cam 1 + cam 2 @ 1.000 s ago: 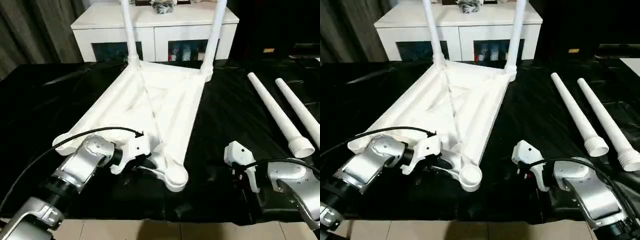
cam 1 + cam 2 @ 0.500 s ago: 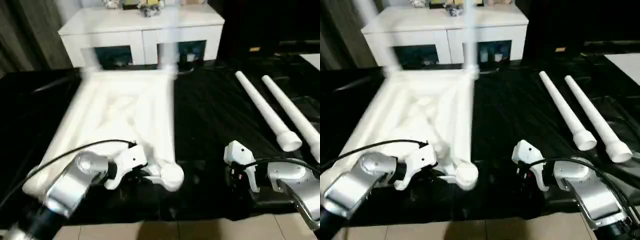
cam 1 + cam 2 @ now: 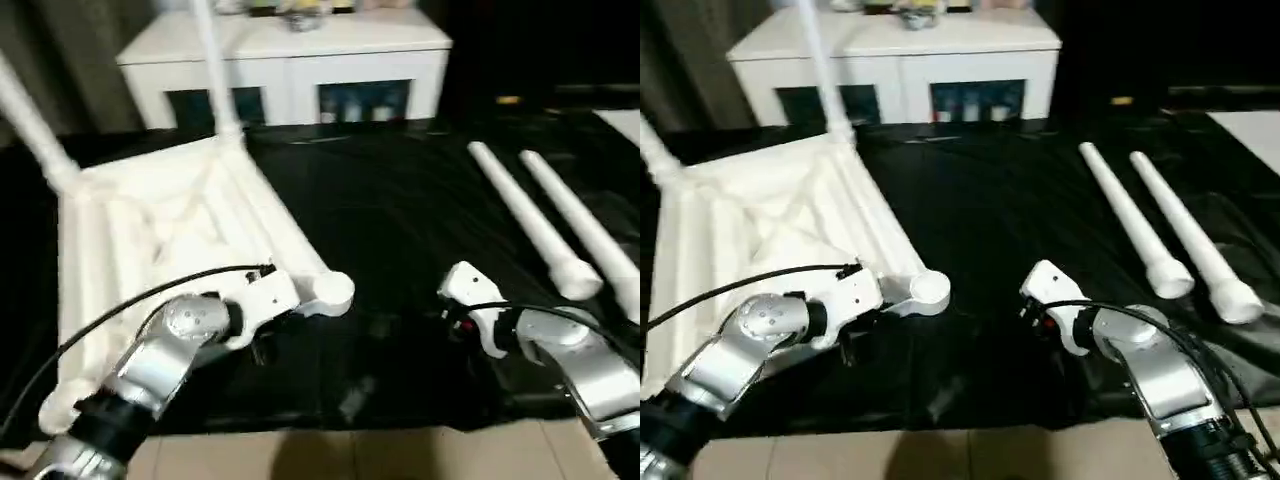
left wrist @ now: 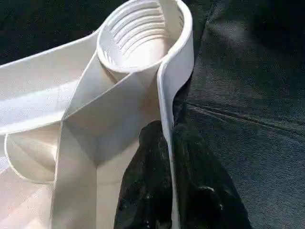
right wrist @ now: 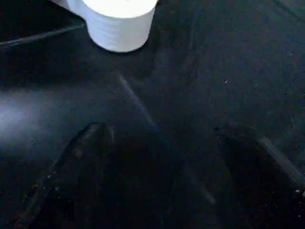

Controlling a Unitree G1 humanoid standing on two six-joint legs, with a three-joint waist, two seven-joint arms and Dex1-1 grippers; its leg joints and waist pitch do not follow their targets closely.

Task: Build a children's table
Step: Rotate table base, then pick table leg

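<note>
The children's table top lies upside down on the left, ribbed underside up. Two white legs stand screwed into its far corners. My left gripper is shut on the thin rim wall just behind the empty near corner socket, one black finger on each side of the wall. Two loose legs lie side by side at the right, threaded ends toward me. My right gripper hovers open over the black cover, with the table top's near corner socket a short way ahead of it.
A black cover drapes the big work table, whose front edge runs close below both arms. A white cabinet with glass doors stands behind the table. A black cable loops over my left forearm.
My left gripper has closed on the rim, and the table top has swung, its far end with the two legs going left. The view has shifted too. The right arm has moved a little.
</note>
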